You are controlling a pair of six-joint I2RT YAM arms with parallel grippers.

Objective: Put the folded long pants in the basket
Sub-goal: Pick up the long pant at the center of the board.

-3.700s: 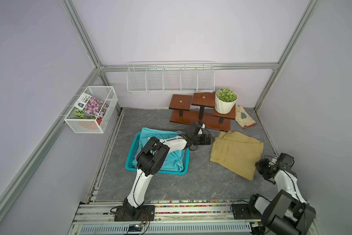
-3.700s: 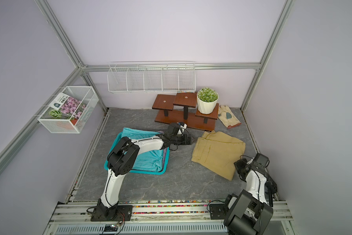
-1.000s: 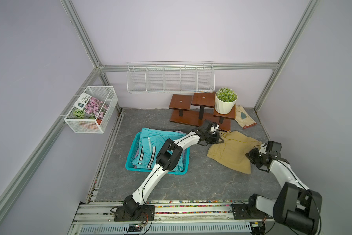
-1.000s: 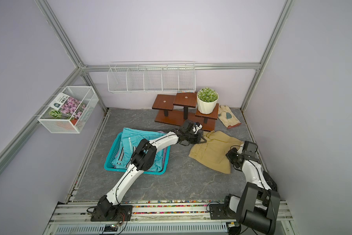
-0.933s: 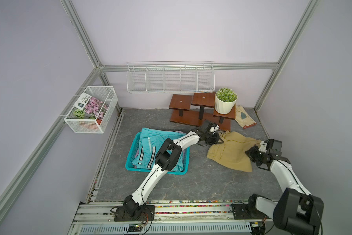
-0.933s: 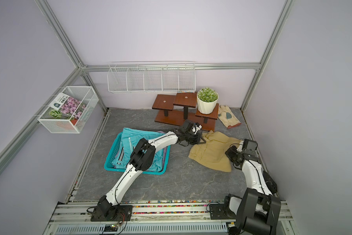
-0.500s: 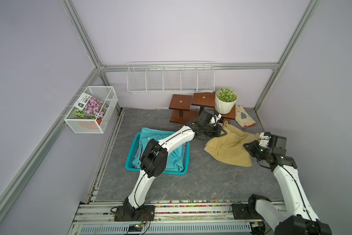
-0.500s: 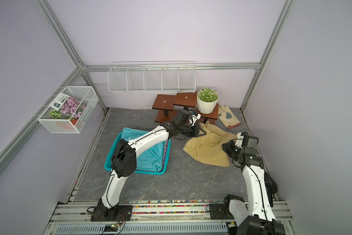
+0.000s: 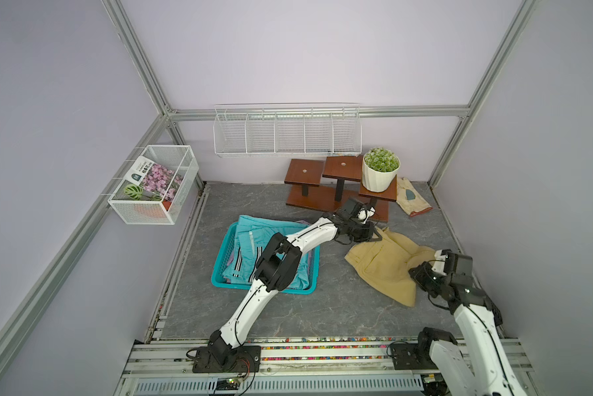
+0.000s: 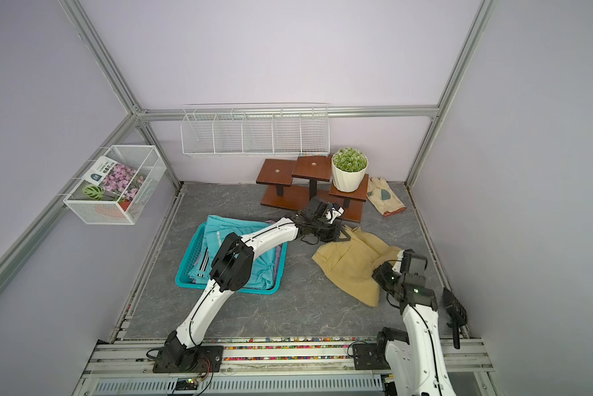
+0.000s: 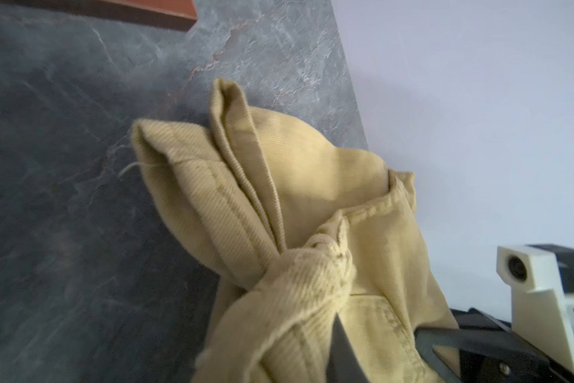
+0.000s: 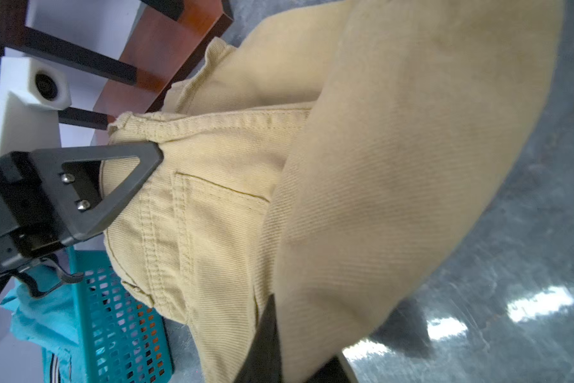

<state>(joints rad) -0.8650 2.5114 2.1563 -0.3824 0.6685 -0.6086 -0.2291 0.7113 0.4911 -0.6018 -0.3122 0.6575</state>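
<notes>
L tool [image 9: 373,236] + R tool [image 9: 415,273] both clamped on khaki pants [image 9: 384,265], half-raised just beside basket [image 9: 220,264].
Soft, floppy, light cloth, prob. sags btwn grips. L has waistband corner nearer basket, R the far edge; thick seams look the best hold.
</notes>
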